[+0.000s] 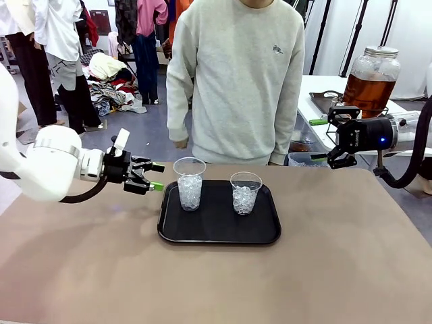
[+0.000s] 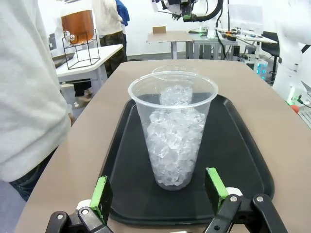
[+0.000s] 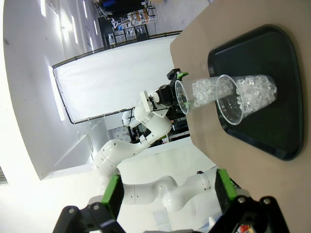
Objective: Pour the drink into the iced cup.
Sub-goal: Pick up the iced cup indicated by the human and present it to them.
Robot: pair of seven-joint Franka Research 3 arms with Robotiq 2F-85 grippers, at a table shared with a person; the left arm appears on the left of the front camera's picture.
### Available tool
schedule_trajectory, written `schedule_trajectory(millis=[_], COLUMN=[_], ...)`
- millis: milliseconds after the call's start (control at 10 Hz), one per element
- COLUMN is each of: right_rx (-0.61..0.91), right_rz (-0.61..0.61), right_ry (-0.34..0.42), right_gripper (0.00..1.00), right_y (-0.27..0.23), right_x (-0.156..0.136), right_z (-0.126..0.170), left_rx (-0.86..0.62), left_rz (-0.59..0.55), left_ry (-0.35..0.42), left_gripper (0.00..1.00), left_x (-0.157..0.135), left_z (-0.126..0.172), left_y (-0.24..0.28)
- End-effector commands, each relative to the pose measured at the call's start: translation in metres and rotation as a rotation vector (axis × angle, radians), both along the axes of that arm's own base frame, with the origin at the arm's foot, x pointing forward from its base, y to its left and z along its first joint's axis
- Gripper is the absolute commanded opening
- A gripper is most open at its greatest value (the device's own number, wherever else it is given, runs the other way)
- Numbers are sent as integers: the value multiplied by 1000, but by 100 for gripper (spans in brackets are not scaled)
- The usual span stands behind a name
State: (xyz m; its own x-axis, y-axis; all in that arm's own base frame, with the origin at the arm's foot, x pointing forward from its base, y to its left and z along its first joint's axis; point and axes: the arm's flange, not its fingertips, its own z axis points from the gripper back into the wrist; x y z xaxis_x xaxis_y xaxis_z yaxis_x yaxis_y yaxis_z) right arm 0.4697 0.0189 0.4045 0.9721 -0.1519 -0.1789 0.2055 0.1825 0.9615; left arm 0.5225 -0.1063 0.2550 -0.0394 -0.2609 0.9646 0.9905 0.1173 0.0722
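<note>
From the front, a black rectangular plastic tray (image 1: 219,237) lies on the brown tabletop (image 1: 324,270). Two clear plastic cups stand upright on it, the left cup (image 1: 190,183) and the right cup (image 1: 245,193), each partly filled with ice cubes. The amber-brown drink (image 1: 368,91) fills most of a large clear glass dispenser jar (image 1: 372,67) with a silvery metal lid (image 1: 382,50). The jar stands on a white side table (image 1: 317,84) at the right, well apart from the tray. A person in a grey sweatshirt (image 1: 236,81) stands at the far edge. The white left arm (image 1: 50,162) reaches in level, its left jaws spread and empty near the left cup. The right arm (image 1: 405,131) is held level in front of the jar, its right jaws released and empty.

At the left wrist, the left cup (image 2: 173,131) stands just ahead of the green pads (image 2: 102,191), apart from both. The right cup (image 2: 172,72) is directly behind it, and the jar (image 2: 77,26) sits on a black wire stand (image 2: 80,51).

At the right wrist, the tray (image 3: 272,58) appears sideways, with the right cup (image 3: 250,97) nearer and the left cup (image 3: 199,94) beyond. The green pads (image 3: 112,194) gape with nothing between them.
</note>
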Motion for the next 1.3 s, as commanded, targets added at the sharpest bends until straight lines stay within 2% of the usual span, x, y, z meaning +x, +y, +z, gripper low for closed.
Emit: schedule_trajectory(millis=[0,500,1200], right_rx=[-1,-1,-1], right_rz=[-5,-5,-5], right_ry=[-1,-1,-1], right_gripper=[100,100,100], right_y=[0,0,0], right_x=[0,0,0], right_z=[0,0,0], left_rx=[-40,-62,-69], left_rz=[-19,-103,-91], left_ry=[-29,6,33], left_gripper=[100,100,100], left_x=[8,8,15], left_z=[-11,-20,-20], left_y=[-9,-18,-35])
